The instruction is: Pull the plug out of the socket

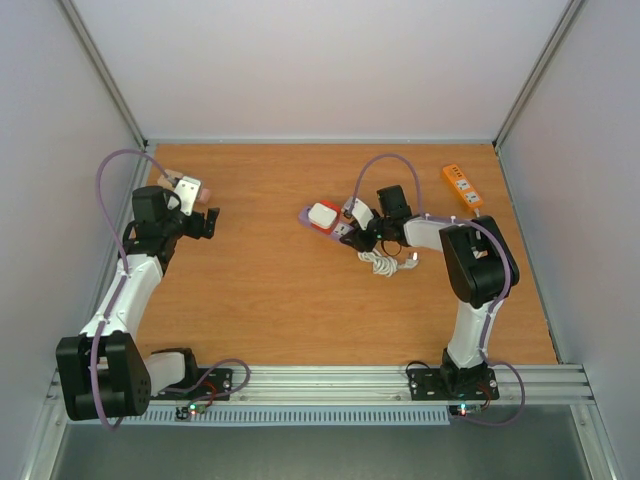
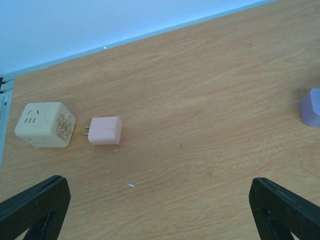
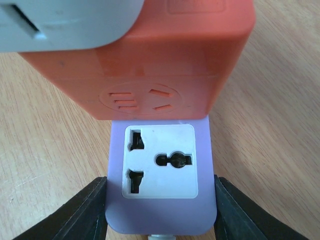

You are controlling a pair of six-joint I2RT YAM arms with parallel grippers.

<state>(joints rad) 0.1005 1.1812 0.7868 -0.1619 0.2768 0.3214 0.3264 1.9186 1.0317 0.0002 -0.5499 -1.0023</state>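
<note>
Wood-grain table (image 1: 260,300) with white walls round it, and the two arms are doing very different jobs.

The right gripper (image 3: 160,181) is clamped on the purple socket (image 3: 160,219), one finger pressed on each side of it. Just past the fingertips, a red adapter (image 3: 150,65) sits plugged into the middle of that socket, with a white plug (image 3: 65,20) seated on top of it. My guess is the squeeze is there to pin the socket down so it doesn't slide when someone yanks on the stack. One outlet face sits bare between the jaws.

The left gripper (image 2: 157,182) is spread wide and holding nothing. Ahead of it and off toward its left finger there's a cream cube (image 2: 44,125), and a pink plug (image 2: 105,130) lies just beside it, prongs aimed at the cube but not in it. So that pair looks done, and the red-and-white stack reads as the job left.

A white cable (image 1: 385,263) is bunched behind the right jaws, and an orange strip (image 1: 460,187) lies well off to their side, out of the action.
</note>
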